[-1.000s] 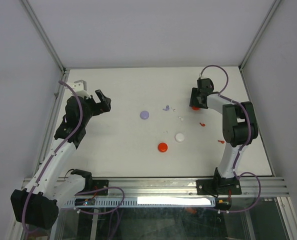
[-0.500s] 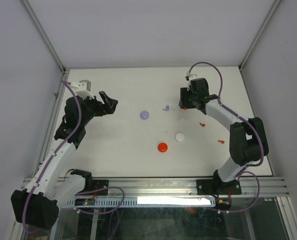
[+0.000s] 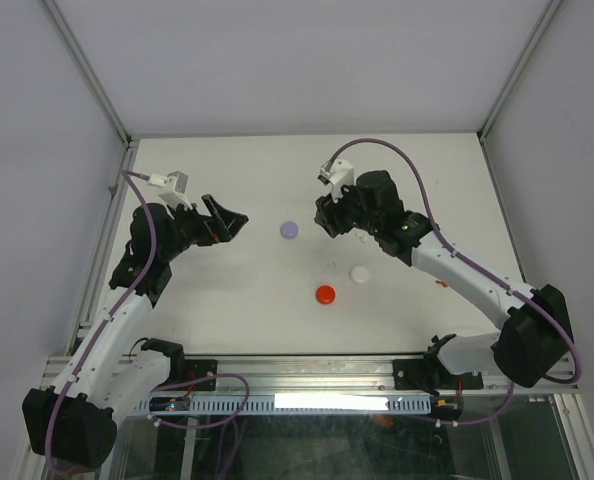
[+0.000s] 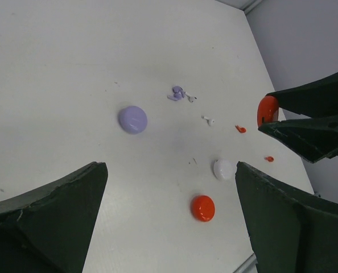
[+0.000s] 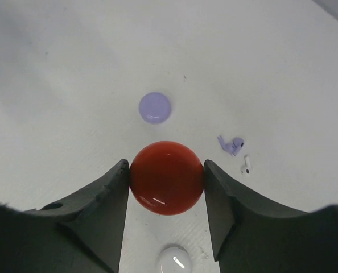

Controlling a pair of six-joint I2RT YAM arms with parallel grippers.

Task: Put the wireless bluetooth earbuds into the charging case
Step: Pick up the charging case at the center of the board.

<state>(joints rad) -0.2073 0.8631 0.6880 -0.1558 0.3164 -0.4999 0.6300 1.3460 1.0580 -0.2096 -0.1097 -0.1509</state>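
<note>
My right gripper (image 3: 329,218) is shut on a round red case (image 5: 167,177) and holds it above the table, over the middle. Below it lie a pair of lilac earbuds (image 5: 230,144) and a tiny white earbud (image 5: 246,165). The left wrist view shows the same lilac earbuds (image 4: 177,92) and white earbud (image 4: 207,120), plus two small red earbuds (image 4: 240,129) (image 4: 268,158) further right. My left gripper (image 3: 232,222) is open and empty, above the table left of the lilac disc (image 3: 289,229).
A white disc (image 3: 359,273) and a second red disc (image 3: 324,294) lie near the table's middle front. One red earbud (image 3: 441,284) shows beside my right forearm. Grey walls and metal rails bound the table.
My right arm has swung left from the back right to the table's middle, carrying the red case. My left gripper has moved a little right and forward.
</note>
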